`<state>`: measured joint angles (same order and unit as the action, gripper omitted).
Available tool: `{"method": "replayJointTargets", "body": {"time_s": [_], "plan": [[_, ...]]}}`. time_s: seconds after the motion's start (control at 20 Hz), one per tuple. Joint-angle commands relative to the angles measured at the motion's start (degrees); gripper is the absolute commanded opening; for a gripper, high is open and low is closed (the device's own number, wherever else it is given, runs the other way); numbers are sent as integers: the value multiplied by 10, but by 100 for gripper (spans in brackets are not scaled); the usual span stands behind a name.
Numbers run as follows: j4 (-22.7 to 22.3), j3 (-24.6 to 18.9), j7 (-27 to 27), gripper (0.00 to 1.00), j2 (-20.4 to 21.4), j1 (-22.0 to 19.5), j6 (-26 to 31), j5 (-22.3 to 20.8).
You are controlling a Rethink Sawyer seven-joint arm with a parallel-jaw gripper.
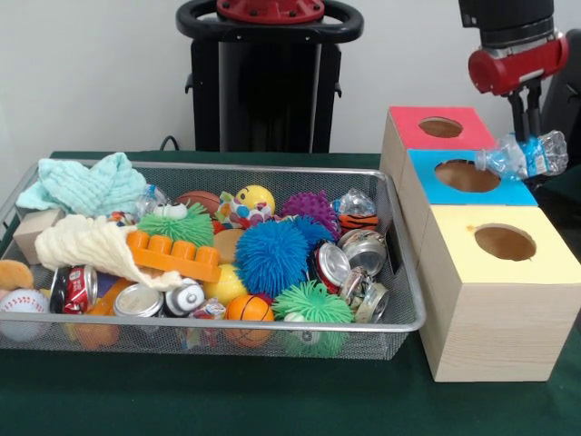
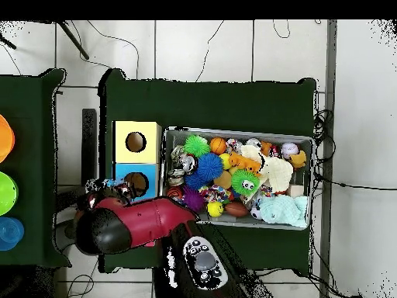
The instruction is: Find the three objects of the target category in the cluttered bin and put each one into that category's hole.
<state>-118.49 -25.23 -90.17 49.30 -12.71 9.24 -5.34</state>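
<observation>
- Jaws (image 1: pixel 525 136): closed on a crumpled clear plastic bottle with a blue label (image 1: pixel 522 155), held just above the blue-topped wooden box (image 1: pixel 513 193), at its round hole's right side.
- Step judged: delivery of a bottle to its hole.
- Next move: bottle to be centred over the hole (image 1: pixel 467 175), then released.
- Wire mesh bin (image 1: pixel 404 263) on the green table (image 1: pixel 218 400): crushed metal cans (image 1: pixel 363 251) and spiky rubber balls (image 1: pixel 272 256) are left inside.
</observation>
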Motion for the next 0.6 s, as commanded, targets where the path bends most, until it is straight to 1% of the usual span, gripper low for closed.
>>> {"method": "replayJointTargets", "body": {"time_s": [0.05, 0.35, 0.6], "plan": [[-33, -64, -103, 0, -51, -30, -31, 14], [-33, -79, -102, 0, -67, -43, -32, 12], [-44, -97, -106, 0, -50, -52, -23, 17]]}}
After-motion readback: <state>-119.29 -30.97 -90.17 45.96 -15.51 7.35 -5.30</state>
